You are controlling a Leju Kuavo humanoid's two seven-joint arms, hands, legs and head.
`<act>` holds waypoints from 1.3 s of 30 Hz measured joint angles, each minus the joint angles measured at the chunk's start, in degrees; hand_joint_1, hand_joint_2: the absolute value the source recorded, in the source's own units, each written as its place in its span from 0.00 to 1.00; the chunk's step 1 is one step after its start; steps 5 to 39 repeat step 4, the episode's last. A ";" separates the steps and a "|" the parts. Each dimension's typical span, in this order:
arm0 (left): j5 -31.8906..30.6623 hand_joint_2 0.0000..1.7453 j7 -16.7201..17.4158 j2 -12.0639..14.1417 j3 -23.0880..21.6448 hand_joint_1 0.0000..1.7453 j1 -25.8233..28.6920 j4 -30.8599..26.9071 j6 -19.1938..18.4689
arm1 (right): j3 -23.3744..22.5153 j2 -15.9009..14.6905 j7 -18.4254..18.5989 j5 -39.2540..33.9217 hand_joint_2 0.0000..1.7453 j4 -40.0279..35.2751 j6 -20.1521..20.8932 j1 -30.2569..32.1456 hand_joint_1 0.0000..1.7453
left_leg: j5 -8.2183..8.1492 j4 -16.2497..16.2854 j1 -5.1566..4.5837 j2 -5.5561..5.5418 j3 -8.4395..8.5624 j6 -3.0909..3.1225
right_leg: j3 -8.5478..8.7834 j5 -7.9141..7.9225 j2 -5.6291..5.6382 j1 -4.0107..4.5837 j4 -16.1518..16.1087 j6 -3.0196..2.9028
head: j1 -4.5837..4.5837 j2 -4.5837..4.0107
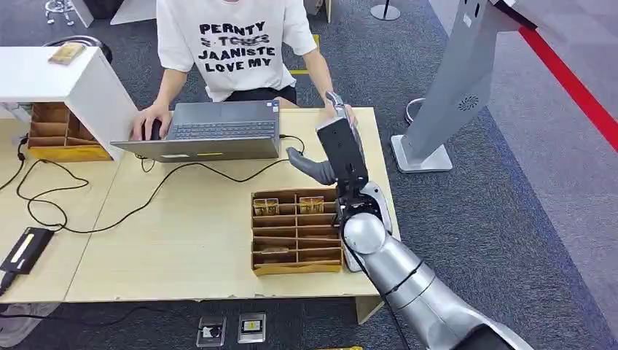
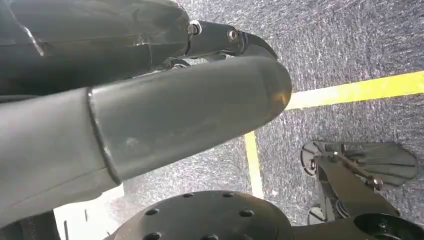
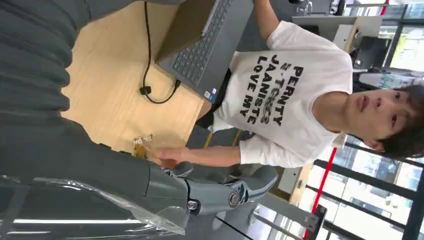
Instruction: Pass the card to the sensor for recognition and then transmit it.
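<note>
The card (image 3: 142, 145) sits pinched in a person's hand (image 3: 167, 156) — just beside the right hand (image 3: 220, 192), grip unclear.

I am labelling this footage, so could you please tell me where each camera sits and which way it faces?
Head view: high on the robot, looking down at the table; right arm and right hand show.
Left wrist view: behind the left hand, facing carpet with a yellow line.
Right wrist view: behind the right hand, facing the person.
Shared: head and right wrist views show the laptop and person.

Laptop (image 1: 211, 131), cable (image 1: 109, 211) crowd desk's far side; bare wood left of organizer (image 1: 296, 230)
</note>
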 joint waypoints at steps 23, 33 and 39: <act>0.39 0.00 0.00 0.02 0.00 0.00 0.08 0.00 0.20 | -0.18 -1.98 0.00 -1.01 1.00 -4.00 -1.05 3.37 0.00 | 0.00 0.00 0.00 -0.01 0.00 0.00 | 0.00 0.00 -0.01 0.00 0.00 0.00 | 0.00 0.00; 0.39 0.00 0.00 0.02 0.00 0.00 0.08 0.00 0.20 | -0.18 -1.98 0.00 -1.01 1.00 -4.00 -1.05 3.37 0.00 | 0.00 0.00 0.00 -0.01 0.00 0.00 | 0.00 0.00 -0.01 0.00 0.00 0.00 | 0.00 0.00; 0.39 0.00 0.00 0.02 0.00 0.00 0.08 0.00 0.20 | -0.18 -1.98 0.00 -1.01 1.00 -4.00 -1.05 3.37 0.00 | 0.00 0.00 0.00 -0.01 0.00 0.00 | 0.00 0.00 -0.01 0.00 0.00 0.00 | 0.00 0.00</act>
